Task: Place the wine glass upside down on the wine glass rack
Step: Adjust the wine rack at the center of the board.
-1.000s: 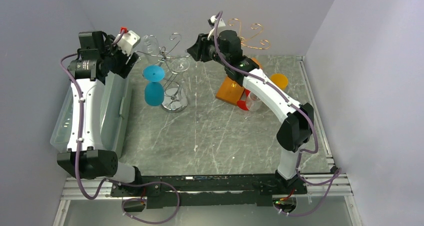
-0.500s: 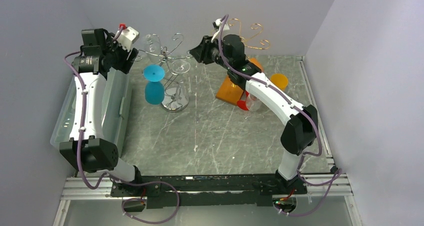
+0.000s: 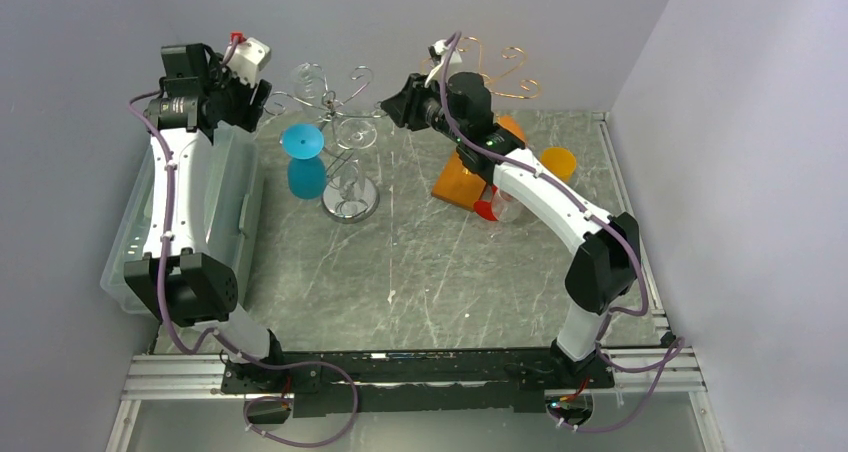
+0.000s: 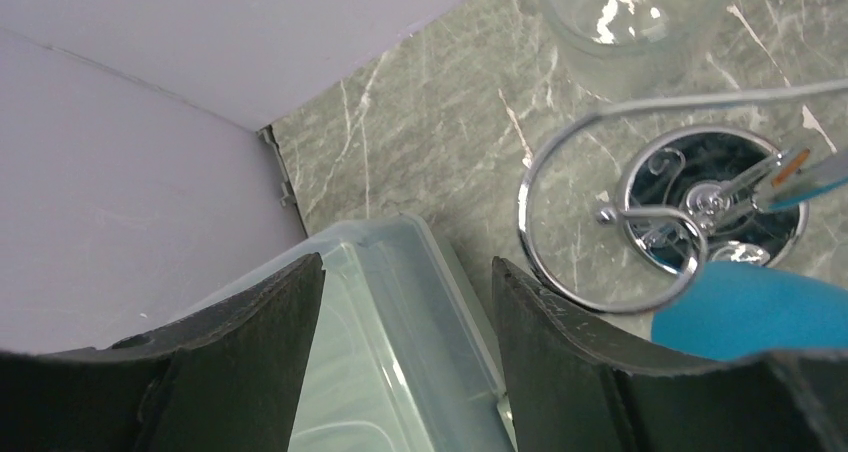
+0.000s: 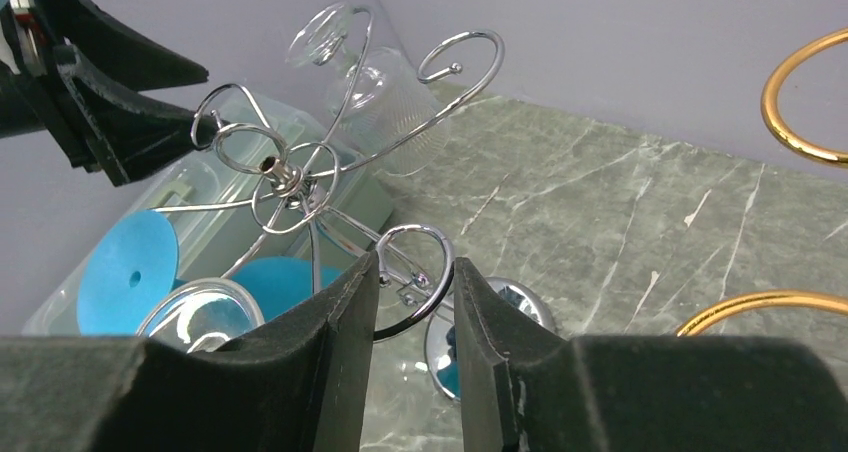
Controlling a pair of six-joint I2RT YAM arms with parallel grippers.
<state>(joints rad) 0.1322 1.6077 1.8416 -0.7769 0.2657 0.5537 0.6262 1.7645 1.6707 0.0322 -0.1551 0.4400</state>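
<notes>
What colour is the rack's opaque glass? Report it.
The glass is blue; clearest in the top view.

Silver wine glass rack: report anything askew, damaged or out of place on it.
Nothing stands out. The silver rack looks upright on its base, the blue wine glass and two clear glasses hang upside down from its hooks, and nothing appears broken or spilled.

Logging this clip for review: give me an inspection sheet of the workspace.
Surface: grey marbled table, white scuffs.
Job's things: blue glass hangs upside down on the silver rack; a clear glass hangs there too.
Clutter: gold rack, orange block, orange cup, plastic bin.
Grippers: left tool open, empty; right tool narrowly parted at a rack loop, grip unclear.
Cables: purple cables along both arms.
Surroundings: pale walls on three sides.
</notes>
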